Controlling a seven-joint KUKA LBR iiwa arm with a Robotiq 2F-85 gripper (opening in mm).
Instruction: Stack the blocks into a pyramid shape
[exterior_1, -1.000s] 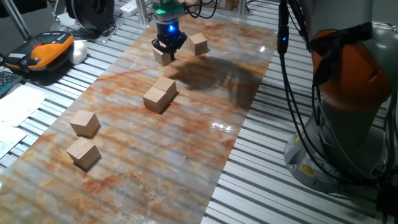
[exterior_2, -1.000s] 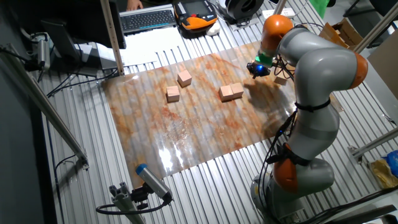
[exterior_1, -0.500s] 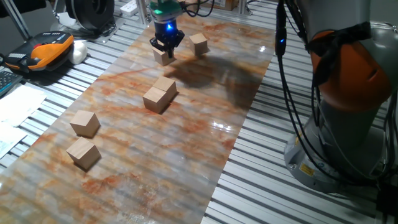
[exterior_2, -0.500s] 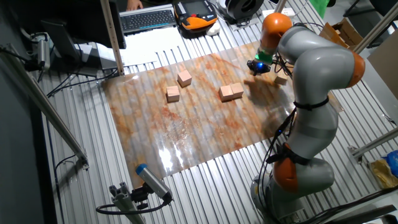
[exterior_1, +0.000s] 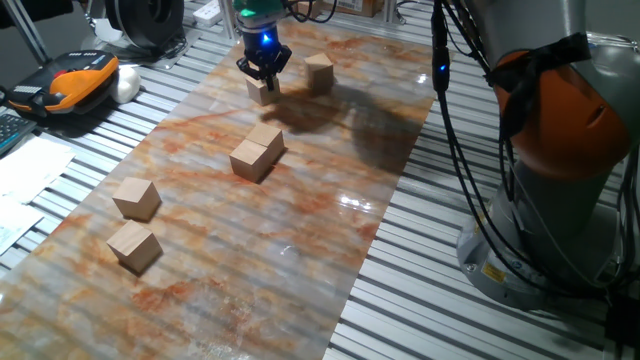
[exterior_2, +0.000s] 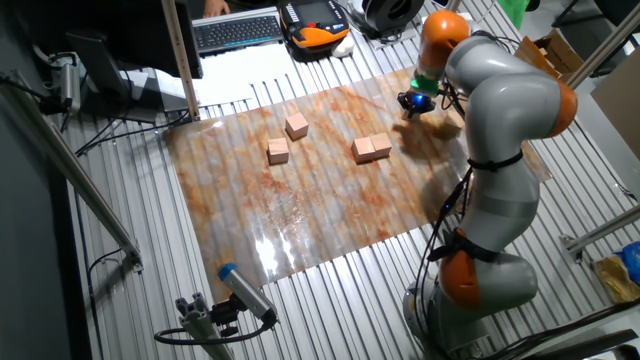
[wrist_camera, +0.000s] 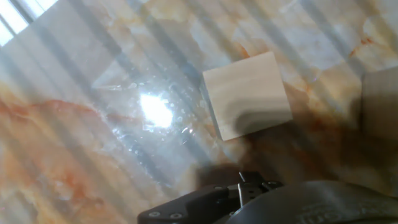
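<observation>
A: Where is the end effector (exterior_1: 263, 76)?

B: In one fixed view it sits at the far end of the desk (exterior_1: 330, 215), toward twelve o'clock, just above a block (exterior_1: 262, 91). The other fixed view puts it (exterior_2: 413, 108) at about two o'clock on the marbled sheet, under the grey arm (exterior_2: 500, 100).

A: Are the fingers spread or pinching?

B: They look shut, standing over the cube, with nothing between them. The view is small, so I would not swear to it. The hand view shows only dark parts of the hand at the bottom edge, and a cube (wrist_camera: 247, 95) lying flat on the sheet below, apart from them.

A: And the other blocks?

B: A second far block (exterior_1: 319, 70) lies just at three o'clock of the end effector, apart from the first. Two blocks touch each other near the middle of the sheet: the front one (exterior_1: 249, 158) and the back one (exterior_1: 267, 136), seen as a pair (exterior_2: 371, 149) in the other fixed view. Two more lie at eight o'clock, close together but apart: one (exterior_1: 136, 197) farther, one (exterior_1: 134, 246) nearer the camera.

A: Any stacking yet?

B: None; all six rest singly on the sheet.

A: What surrounds the sheet?

B: An orange and black device (exterior_1: 75, 85) at ten o'clock, and a keyboard (exterior_2: 237, 30) in the other fixed view.
</observation>
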